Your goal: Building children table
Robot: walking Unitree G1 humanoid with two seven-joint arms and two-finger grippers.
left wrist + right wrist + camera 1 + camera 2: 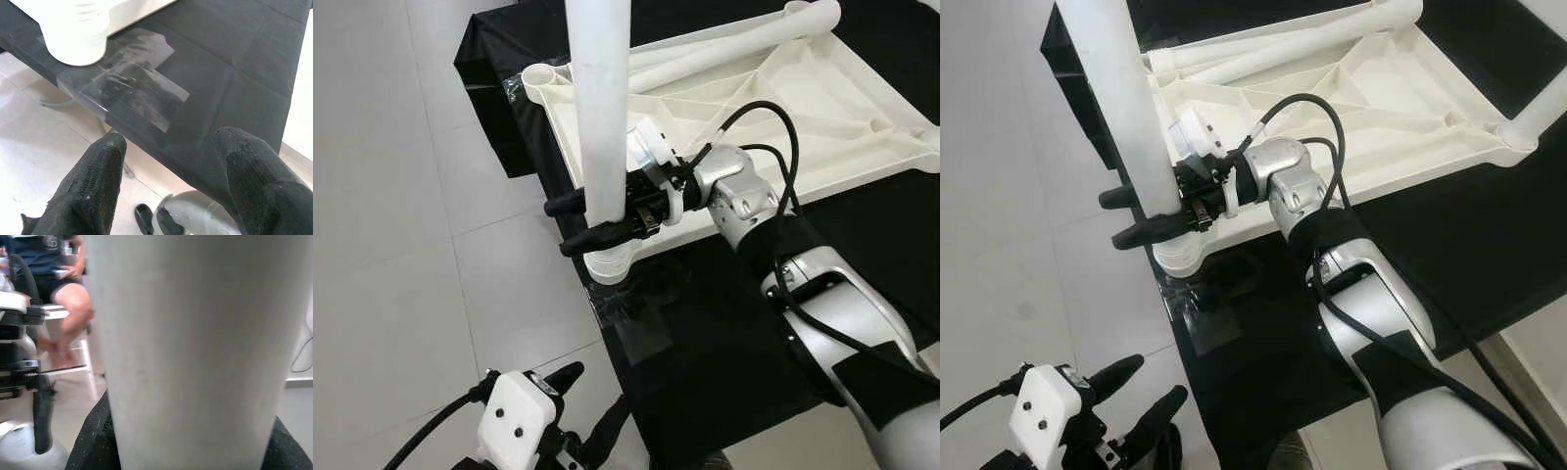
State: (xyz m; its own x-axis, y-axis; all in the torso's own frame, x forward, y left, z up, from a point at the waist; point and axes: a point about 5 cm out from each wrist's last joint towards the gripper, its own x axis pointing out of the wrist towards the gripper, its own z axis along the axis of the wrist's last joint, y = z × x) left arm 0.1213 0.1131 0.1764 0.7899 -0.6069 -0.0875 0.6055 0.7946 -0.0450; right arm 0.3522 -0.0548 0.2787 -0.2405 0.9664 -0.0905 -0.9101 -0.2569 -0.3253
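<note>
Nearby, taped black cloth underneath.

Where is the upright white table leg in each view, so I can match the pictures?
Left eye view: table leg upright at centre-left, right tool shut on it above the corner socket.
Right eye view: left of centre, same grip.
Left wrist view: socket base in a corner.
Right wrist view: leg close up, centre.
Shared landmark: the corner socket.

White plastic tabletop is laid upside down, ribbed underside up, on black cloth. One white leg is stood upright in the near-left corner socket; another leg is laid across its far edge.
</note>
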